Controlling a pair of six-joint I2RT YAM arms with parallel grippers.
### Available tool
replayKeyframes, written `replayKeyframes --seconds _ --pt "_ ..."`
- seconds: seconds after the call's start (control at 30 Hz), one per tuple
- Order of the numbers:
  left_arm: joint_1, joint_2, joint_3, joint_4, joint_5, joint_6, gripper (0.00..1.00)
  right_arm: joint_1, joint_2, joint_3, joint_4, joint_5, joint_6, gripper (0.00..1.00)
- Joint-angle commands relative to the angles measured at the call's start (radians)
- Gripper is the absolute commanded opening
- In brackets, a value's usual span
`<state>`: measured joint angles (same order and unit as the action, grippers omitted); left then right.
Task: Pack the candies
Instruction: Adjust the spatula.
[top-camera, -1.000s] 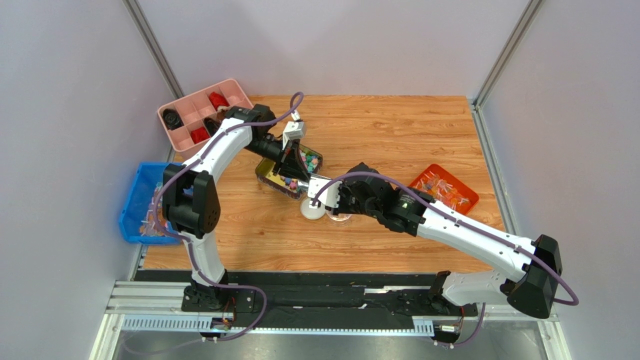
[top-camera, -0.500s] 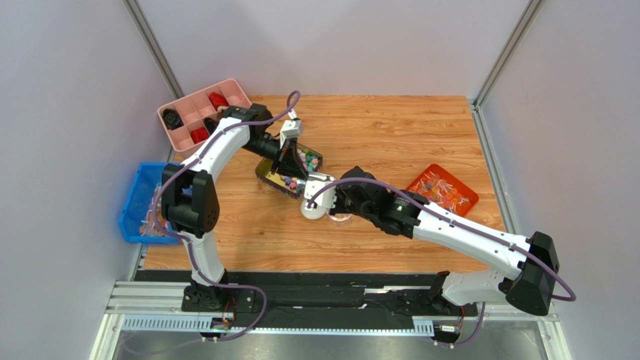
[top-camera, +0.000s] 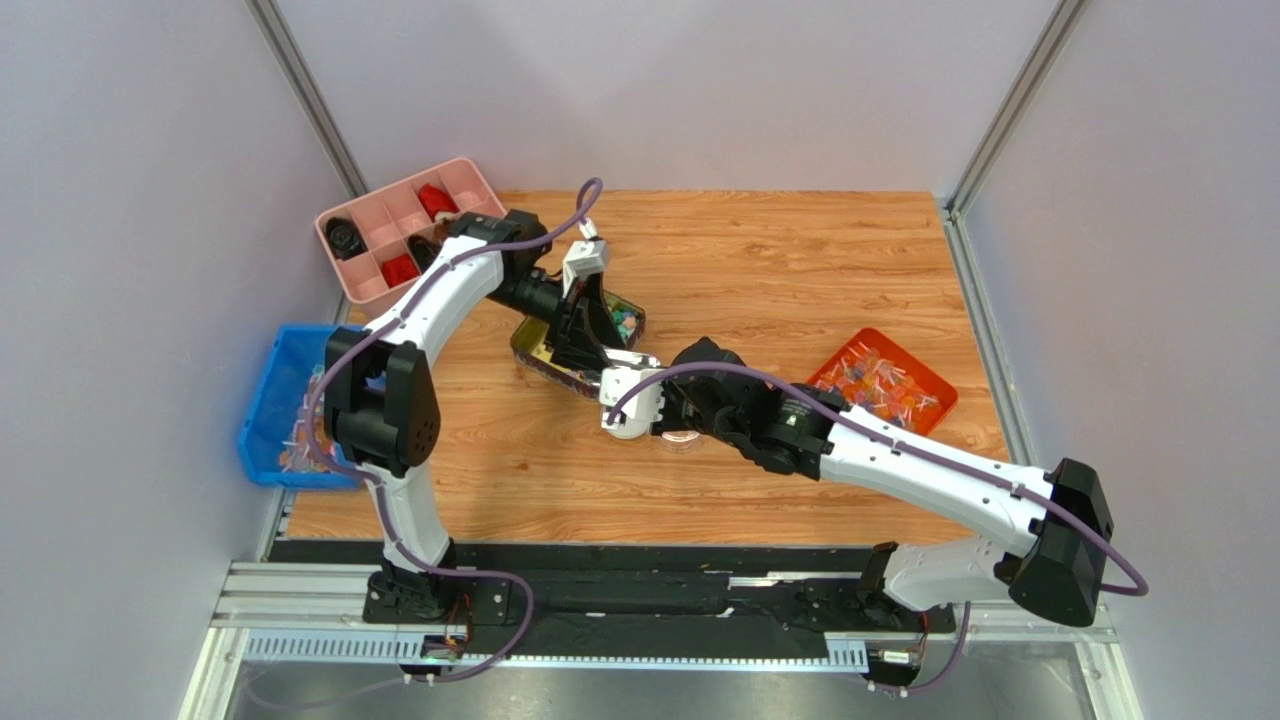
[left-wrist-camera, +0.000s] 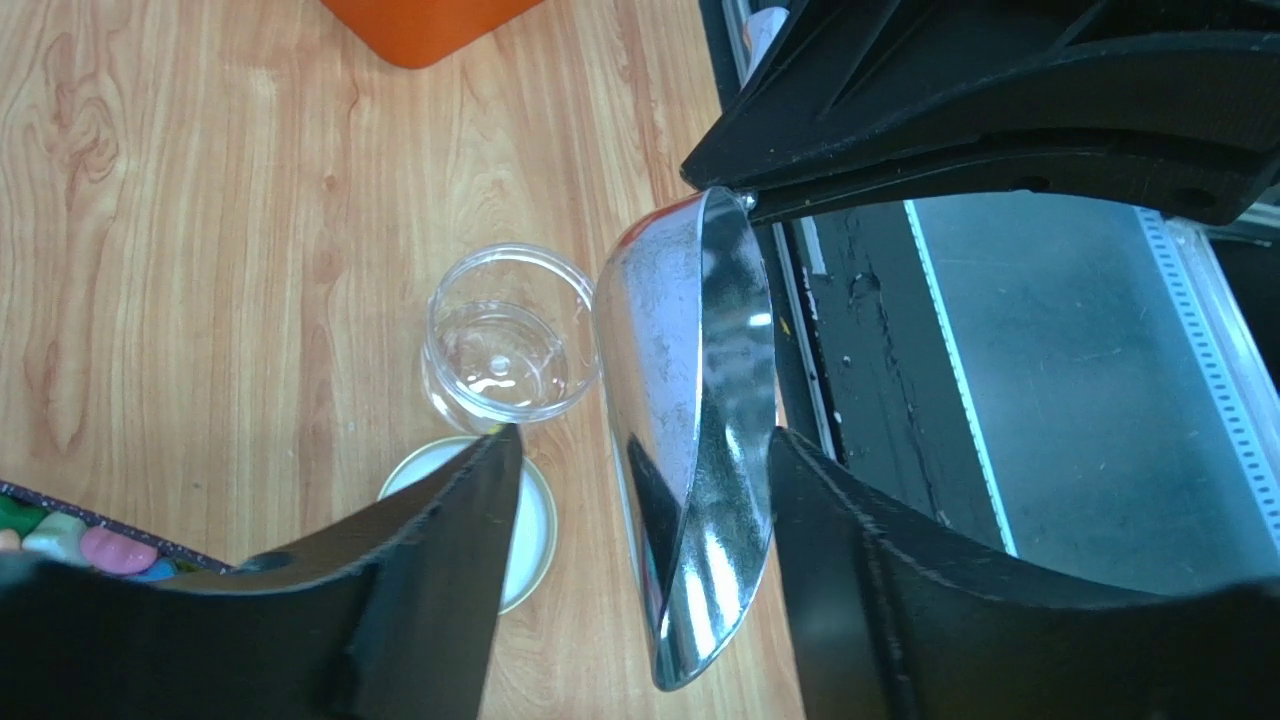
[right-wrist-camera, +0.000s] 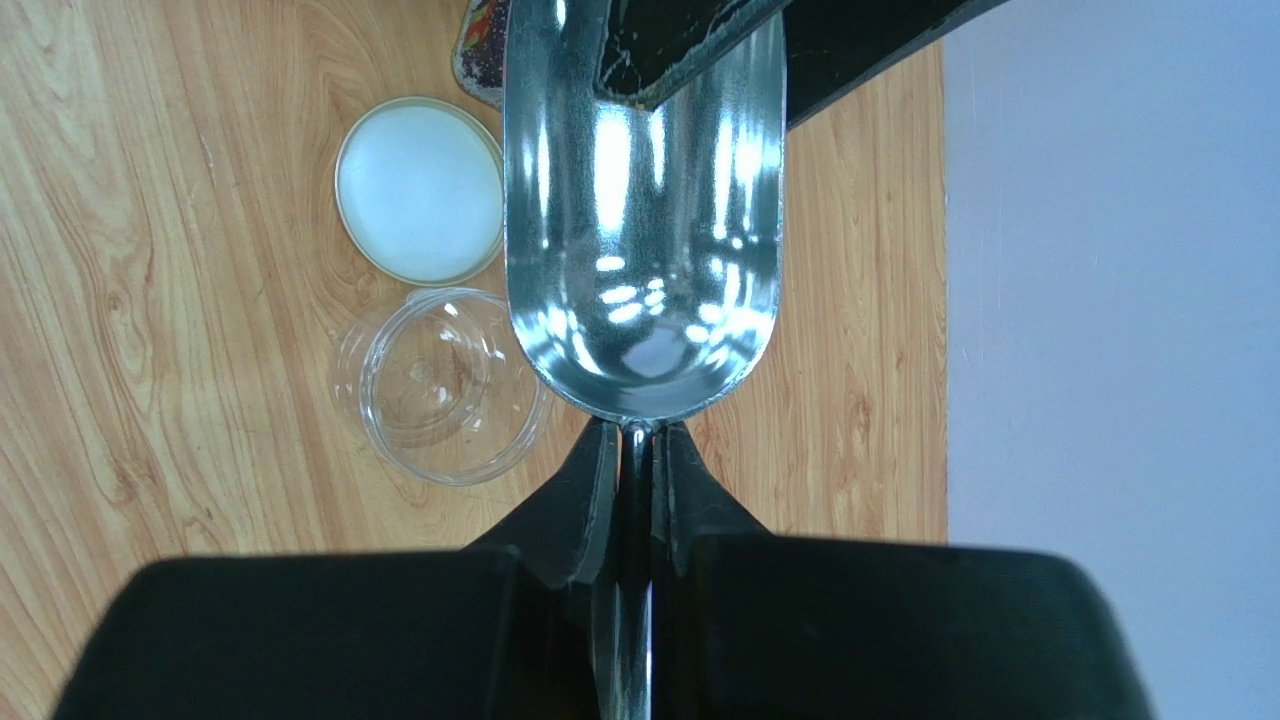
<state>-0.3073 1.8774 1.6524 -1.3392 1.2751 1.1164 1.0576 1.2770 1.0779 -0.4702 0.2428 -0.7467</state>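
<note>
The candies (top-camera: 606, 321) are small pastel balls in a dark tray (top-camera: 538, 354); a few show at the lower left of the left wrist view (left-wrist-camera: 60, 536). An empty metal scoop (right-wrist-camera: 646, 225) hangs over the table, and my right gripper (right-wrist-camera: 639, 450) is shut on its thin handle. My left gripper (left-wrist-camera: 643, 443) is open, its fingers (left-wrist-camera: 436, 570) standing either side of the scoop bowl (left-wrist-camera: 699, 450) with gaps. Below sit an empty clear jar (left-wrist-camera: 508, 338) and its white lid (left-wrist-camera: 529, 528). From above, both grippers meet beside the tray, the left gripper nearer.
An orange tray (top-camera: 884, 375) of wrapped sweets lies to the right. A pink compartment box (top-camera: 406, 225) stands at the back left and a blue bin (top-camera: 283, 408) at the left edge. The jar (right-wrist-camera: 436, 390) and lid (right-wrist-camera: 421, 188) sit just in front of the scoop.
My left gripper has opened and let go of the scoop. The right gripper has shut on the scoop's handle and shifted slightly left toward the tray.
</note>
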Motion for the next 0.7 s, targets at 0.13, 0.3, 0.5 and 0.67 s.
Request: replayKeyframes --seconds 0.13,0.3,0.5,0.67 --pt "0.097 -0.142 -0.086 0.050 0.044 -0.217 0.99 0.004 -0.039 -0.010 0.059 -0.007 -0.010 0.00" --pt "0.160 -0.289 -0.210 0.374 -0.078 -0.542 0.99 -0.030 -0.053 -0.029 0.064 -0.010 -0.005 0.00" --pt "0.160 -0.465 -0.379 0.829 -0.514 -0.768 0.99 -0.110 -0.080 -0.021 0.054 -0.057 0.039 0.00" --pt "0.160 -0.399 -0.365 0.896 -0.739 -0.785 0.99 -0.175 -0.071 -0.010 0.047 -0.091 0.078 0.00"
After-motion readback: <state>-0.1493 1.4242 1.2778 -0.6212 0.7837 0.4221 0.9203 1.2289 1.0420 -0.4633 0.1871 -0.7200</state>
